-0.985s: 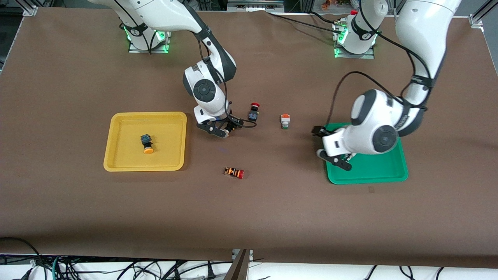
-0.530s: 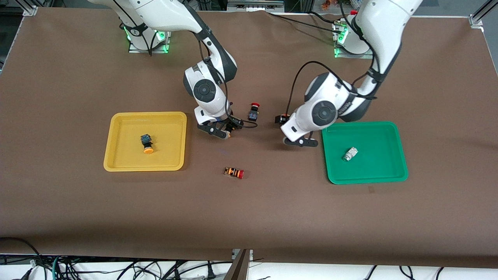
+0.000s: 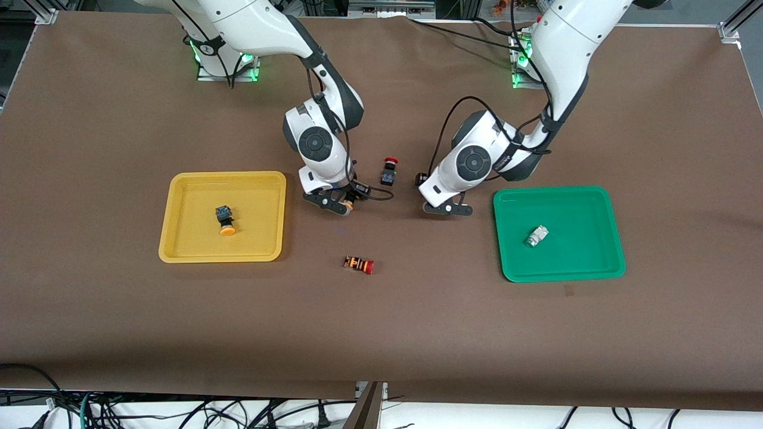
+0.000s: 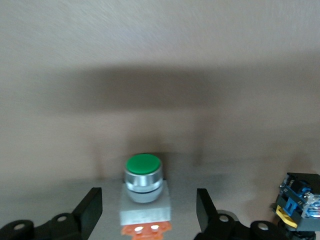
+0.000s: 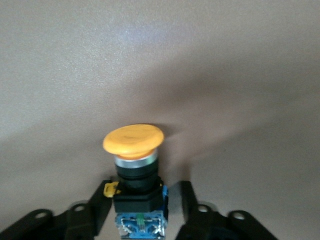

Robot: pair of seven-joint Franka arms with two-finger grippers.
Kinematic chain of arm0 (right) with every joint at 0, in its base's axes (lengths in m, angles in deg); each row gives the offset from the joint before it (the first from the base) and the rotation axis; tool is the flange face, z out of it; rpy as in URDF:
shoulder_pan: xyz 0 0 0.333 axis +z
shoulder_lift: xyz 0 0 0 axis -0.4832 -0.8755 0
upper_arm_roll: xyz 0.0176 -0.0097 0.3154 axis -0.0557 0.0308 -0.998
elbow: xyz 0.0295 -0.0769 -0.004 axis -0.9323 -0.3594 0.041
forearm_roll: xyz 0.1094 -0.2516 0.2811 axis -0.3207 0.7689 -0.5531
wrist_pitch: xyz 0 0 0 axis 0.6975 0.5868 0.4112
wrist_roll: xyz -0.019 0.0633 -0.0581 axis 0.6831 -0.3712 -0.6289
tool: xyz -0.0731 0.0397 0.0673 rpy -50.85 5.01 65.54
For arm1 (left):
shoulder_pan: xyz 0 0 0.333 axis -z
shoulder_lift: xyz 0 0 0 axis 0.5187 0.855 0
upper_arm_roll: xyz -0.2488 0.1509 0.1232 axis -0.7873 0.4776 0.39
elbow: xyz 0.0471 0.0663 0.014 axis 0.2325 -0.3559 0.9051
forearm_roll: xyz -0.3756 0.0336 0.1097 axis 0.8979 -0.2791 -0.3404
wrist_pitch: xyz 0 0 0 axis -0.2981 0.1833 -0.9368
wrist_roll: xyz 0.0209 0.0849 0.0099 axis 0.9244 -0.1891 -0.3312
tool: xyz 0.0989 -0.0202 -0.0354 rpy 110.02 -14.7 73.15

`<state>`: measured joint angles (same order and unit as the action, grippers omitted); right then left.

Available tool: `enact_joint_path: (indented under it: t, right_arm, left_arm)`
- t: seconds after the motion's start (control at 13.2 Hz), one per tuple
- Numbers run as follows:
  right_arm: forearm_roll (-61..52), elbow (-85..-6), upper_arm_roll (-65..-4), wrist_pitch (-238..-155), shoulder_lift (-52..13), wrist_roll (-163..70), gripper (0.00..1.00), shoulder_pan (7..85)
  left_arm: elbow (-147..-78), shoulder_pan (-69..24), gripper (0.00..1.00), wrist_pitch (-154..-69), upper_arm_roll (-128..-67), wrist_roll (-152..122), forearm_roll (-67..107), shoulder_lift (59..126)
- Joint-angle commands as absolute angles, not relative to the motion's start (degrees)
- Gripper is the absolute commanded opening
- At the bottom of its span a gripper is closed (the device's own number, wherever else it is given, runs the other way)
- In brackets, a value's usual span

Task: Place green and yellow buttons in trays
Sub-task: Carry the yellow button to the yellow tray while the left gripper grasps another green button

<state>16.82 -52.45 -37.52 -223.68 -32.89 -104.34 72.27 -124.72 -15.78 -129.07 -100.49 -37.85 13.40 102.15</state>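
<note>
A: Landmark is the yellow tray; it holds one yellow-cap button. The green tray, toward the left arm's end, holds a silver one.

B: Grippers?

A: Right gripper, just beside the yellow tray, is closing around a yellow button. Left gripper, between the trays, has fingers apart around the green button.

B: Handling?

A: Probably light, rigid, with slick caps. Grip the square body.
</note>
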Motion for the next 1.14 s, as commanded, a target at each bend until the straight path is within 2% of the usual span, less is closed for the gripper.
enact_joint_path:
  t: [0.0, 0.08, 0.23, 0.45, 0.61, 0.68, 0.76, 0.83, 0.91, 1.06]
  right_arm:
    - [16.8, -51.4, -35.8, -220.1, -31.3, -101.0, 0.12, 72.2]
    - [16.8, -51.3, -33.9, -217.4, -30.2, -98.3, 0.12, 72.2]
    - [16.8, -51.2, -29.8, -211.5, -27.8, -91.2, 0.12, 72.2]
    - [17.4, -51.4, -21.7, -202.7, -25.2, -75.3, 0.14, 72.3]
    - [18.2, -52.8, -16.8, -201.9, -24.7, -64.8, 0.15, 72.3]
    - [18.2, -54.2, -15.1, -202.4, -24.7, -61.4, 0.24, 72.3]
    - [17.7, -55.6, -14.9, -203.7, -25.1, -60.4, 0.51, 72.2]
    - [17.6, -56.7, -14.9, -205.2, -25.1, -60.4, 0.67, 72.2]
    - [17.6, -56.4, -14.8, -204.8, -25.1, -60.4, 0.78, 72.1]
    - [17.5, -55.2, -14.5, -204.6, -24.2, -60.5, 0.87, 72.1]
  left_arm:
    - [-124.5, -15.2, 0.10, -129.0, -99.9, -38.7, 12.2, 101.6]
    - [-124.3, -15.5, 0.00, -127.5, -99.8, -38.5, 12.2, 100.8]
    - [-121.6, -16.0, 0.00, -120.7, -99.1, -37.6, 12.1, 98.8]
    - [-111.5, -19.7, 0.00, -102.7, -98.7, -32.1, 5.9, 98.2]
    - [-108.9, -23.4, 0.00, -97.9, -98.7, -22.8, -0.3, 98.2]
    - [-109.0, -25.9, 0.00, -97.9, -98.7, -16.4, -3.2, 98.2]
    - [-109.0, -29.1, 0.00, -98.0, -98.7, -9.9, -6.4, 98.6]
    - [-109.0, -32.3, 0.00, -98.4, -98.7, -4.4, -8.8, 98.8]
    - [-109.6, -34.9, 0.00, -99.9, -98.7, -0.4, -10.2, 99.6]
    - [-111.4, -40.0, 0.00, -106.1, -98.7, 5.6, -12.1, 101.7]
